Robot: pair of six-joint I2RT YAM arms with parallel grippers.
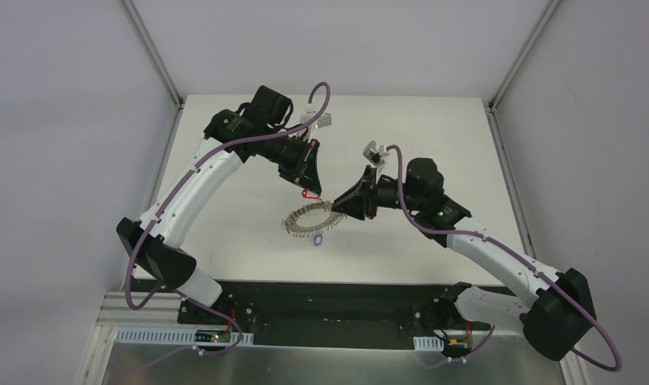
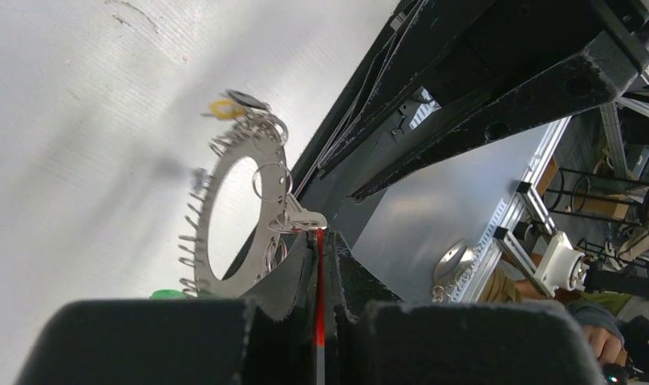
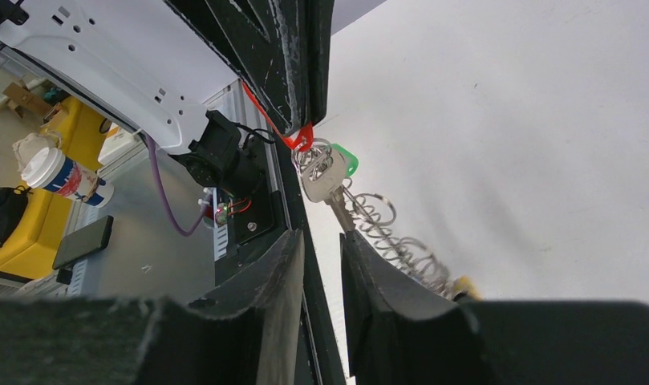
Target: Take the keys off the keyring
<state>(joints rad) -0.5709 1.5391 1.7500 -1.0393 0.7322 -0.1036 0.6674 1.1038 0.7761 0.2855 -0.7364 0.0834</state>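
Top external | left tool clamps red tag | keyring beside right tool

No legible text or numbers.
The paper cup far left of the right gripper bears red and blue print, too blurred to read.

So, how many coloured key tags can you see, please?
4: red tag in left tool, green tag beside it, yellow tag across the keyring, blue tag at its near edge; others possibly hidden.
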